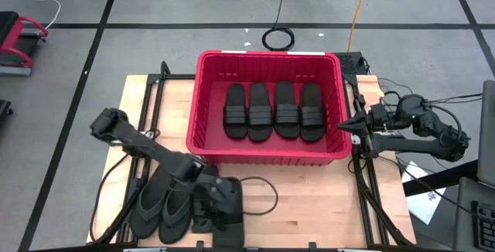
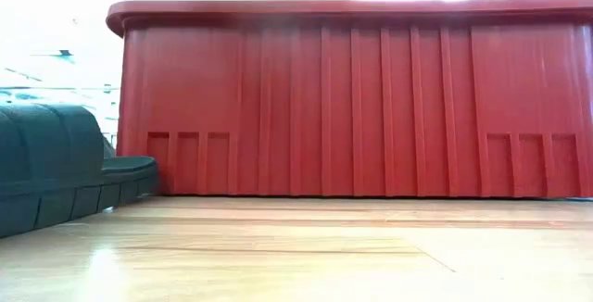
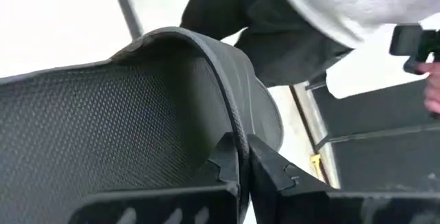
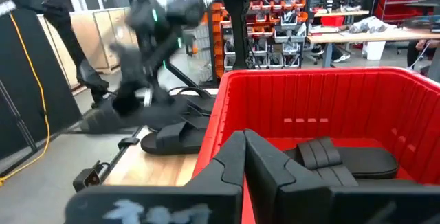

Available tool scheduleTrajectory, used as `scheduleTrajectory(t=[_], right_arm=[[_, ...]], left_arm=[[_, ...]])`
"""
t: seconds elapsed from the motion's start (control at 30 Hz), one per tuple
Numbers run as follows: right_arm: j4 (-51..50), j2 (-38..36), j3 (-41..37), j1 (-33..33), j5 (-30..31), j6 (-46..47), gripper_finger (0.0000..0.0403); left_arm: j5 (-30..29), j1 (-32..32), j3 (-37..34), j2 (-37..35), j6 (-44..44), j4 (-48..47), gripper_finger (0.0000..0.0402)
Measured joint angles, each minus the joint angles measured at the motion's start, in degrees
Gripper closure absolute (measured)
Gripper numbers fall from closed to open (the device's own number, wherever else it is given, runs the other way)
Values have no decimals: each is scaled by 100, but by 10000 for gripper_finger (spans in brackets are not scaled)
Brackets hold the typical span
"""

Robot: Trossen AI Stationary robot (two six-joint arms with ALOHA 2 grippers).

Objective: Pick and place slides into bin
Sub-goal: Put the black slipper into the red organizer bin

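At lower centre of the overhead frame, my left tool [image 1: 219, 198] pinches the edge of a black slide [image 3: 137, 114] among the slides [image 1: 166, 202] left on the table [image 1: 309, 198]. Four more slides [image 1: 274, 110] lie side by side in the red bin [image 1: 203, 90]. My right tool [image 1: 346, 124], fingers pressed together, waits at the bin's right rim.

Under me is a pale wooden table [image 1: 309, 206] on a grey floor [image 1: 155, 5] crossed by dark lines. A yellow cable [image 1: 357, 8] runs over that floor, and a black cable coil [image 1: 278, 38] lies near it. Past my right wrist I see shelves of orange and red storage boxes [image 4: 275, 18], a cluttered workbench [image 4: 357, 35], and plywood panels [image 4: 103, 38]. A person in a grey top [image 3: 357, 4] stands close by my left wrist.
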Motion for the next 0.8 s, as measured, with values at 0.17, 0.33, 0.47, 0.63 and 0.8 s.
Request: scheduleTrajectory(t=[0.17, 0.33, 0.47, 0.63, 0.8], right_arm=[[-5, 1, 0, 0, 3, -45, 403], [-3, -1, 0, 0, 262, -340, 403], [-3, 1, 0, -2, 312, -474, 403], [-4, 1, 0, -2, 294, -397, 403], [-38, 1, 0, -2, 282, -71, 403]], left_arm=[[-747, 37, 1461, -580, 245, -2026, 400], [-2033, 594, 3152, -711, 744, -3843, 400], [-2722, 1359, 4025, -735, 1572, -4020, 401], [-2710, 2421, 4659, -549, 2476, -3912, 401], [-1829, 3347, 5139, 127, 3027, -4082, 401]])
